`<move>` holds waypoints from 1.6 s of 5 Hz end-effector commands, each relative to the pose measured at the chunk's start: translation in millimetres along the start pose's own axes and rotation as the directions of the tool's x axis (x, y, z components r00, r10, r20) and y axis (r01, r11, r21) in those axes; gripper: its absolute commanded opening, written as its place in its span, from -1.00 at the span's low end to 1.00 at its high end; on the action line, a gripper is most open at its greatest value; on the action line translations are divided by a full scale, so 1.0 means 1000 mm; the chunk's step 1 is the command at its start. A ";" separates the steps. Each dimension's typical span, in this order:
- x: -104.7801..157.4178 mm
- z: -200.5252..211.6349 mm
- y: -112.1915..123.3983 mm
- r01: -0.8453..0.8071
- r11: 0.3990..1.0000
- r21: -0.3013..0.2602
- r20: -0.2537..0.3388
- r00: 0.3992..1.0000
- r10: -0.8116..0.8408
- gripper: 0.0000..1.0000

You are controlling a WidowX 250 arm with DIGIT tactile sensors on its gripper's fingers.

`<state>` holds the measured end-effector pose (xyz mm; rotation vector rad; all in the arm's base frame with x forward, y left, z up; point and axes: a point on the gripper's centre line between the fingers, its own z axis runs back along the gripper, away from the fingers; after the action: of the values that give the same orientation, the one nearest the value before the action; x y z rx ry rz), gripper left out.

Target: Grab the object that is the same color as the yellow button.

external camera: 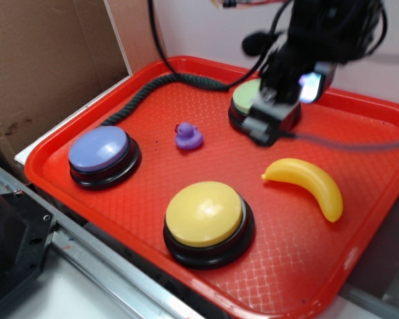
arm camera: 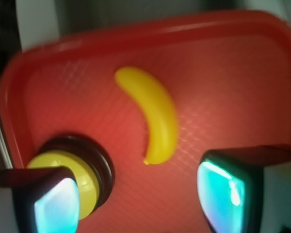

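Nothing has been grabbed yet: the approach is under way, and the descent, the closing and the lift all appear to be left.

Going left to right across the shallow red plastic tray [external camera: 299,279] in the exterior view: a purple-blue domed push button [external camera: 101,150] on a black base sits near the left rim, with a dark braided rope [external camera: 161,85] running along the back behind it. Next comes a small purple rubber duck [external camera: 188,136], and in front of it the large yellow domed push button [external camera: 204,214] on its black circular base. Further right, at the back, a pale green button [external camera: 245,98] is partly covered by the robot's black gripper [external camera: 274,119], which hovers above it. Furthest right lies the smooth, glossy yellow plastic toy banana [external camera: 307,183], flat on the tray floor, clear of everything else.

The banana lies in front of the gripper and a little to the right, near but not beneath it. In the wrist view it sits ahead of the two fingertips [arm camera: 53,204], roughly centred between them, curved, with the yellow button at lower left. The jaws stand spread with nothing between them; the wrist view is soft, so how high they hang over the tray is hard to judge.
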<state>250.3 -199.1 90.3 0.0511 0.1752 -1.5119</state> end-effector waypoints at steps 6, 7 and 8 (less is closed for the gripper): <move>-0.018 -0.040 -0.006 -0.051 0.998 -0.034 0.101 0.993 0.054 1.00; -0.014 -0.050 -0.001 -0.051 0.998 -0.029 0.091 0.994 0.053 1.00; -0.008 -0.058 0.002 -0.031 0.999 -0.032 0.082 0.996 0.033 1.00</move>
<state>266.8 -178.9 17.4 -0.0429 0.1923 -1.4644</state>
